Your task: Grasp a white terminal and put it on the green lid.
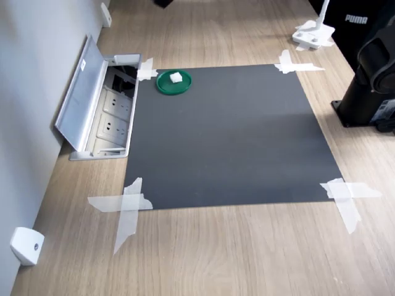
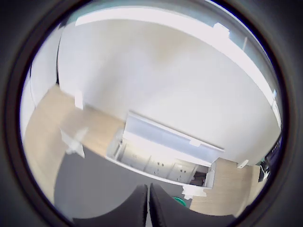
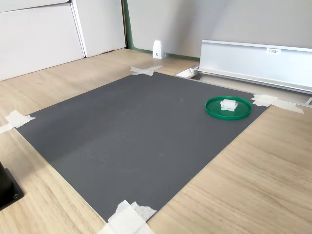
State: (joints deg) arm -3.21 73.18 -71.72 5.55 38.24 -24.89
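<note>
Looking down from the wrist view, the end effector hangs in the air with its fingers pressed together (nothing between them); farther off, on the mat's corner, the white terminal rests inside the green lid

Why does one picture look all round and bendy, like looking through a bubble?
The wrist view is shot through a fisheye lens: a dark ring frames it and the socket box lid curves. The gripper sits close and blurry, jaws together. Both exterior views look straight and sharp, showing the white terminal on the green lid in soft, even light.
</note>
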